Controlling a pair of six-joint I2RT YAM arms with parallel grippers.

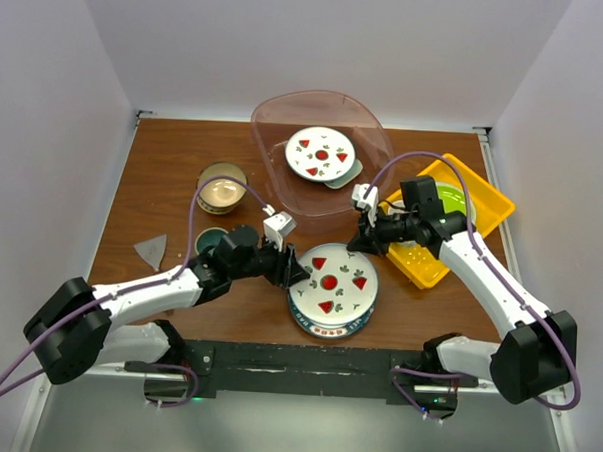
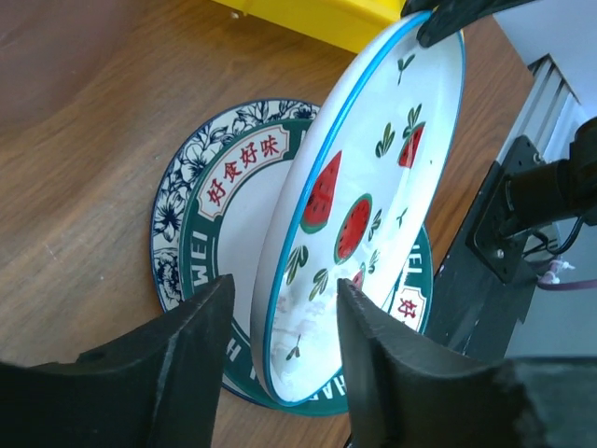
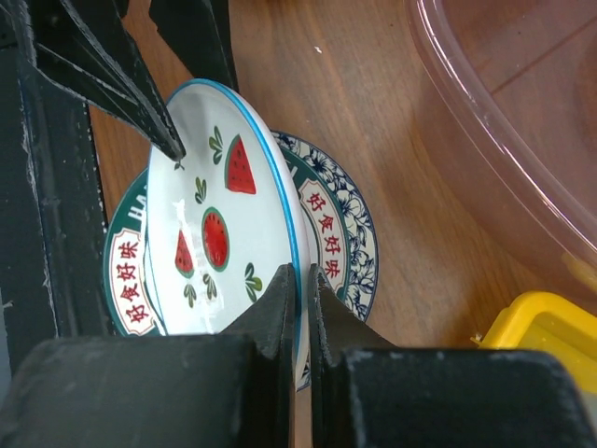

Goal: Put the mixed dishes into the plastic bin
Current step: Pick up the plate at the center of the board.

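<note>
On your brown wooden worktop (image 1: pixel 163 180) the large translucent pinkish plastic bin (image 1: pixel 287 110) sits rear centre, and near the front edge lies a green-banded round plate on a blue floral one. Tilted up over it, outside the bin, is the white round plate with blue rim and red watermelon slices (image 1: pixel 331 280). Your right end effector (image 3: pixel 300 273) is pinched tight on its rim; your left end effector (image 2: pixel 284 287) straddles the opposite edge, jaws partly apart, a gap beside one finger.

Overhead camera looks down on the table (image 1: pixel 164 170); both wrist cameras, close and seemingly tilted, share the watermelon plate (image 2: pixel 373 187)
</note>
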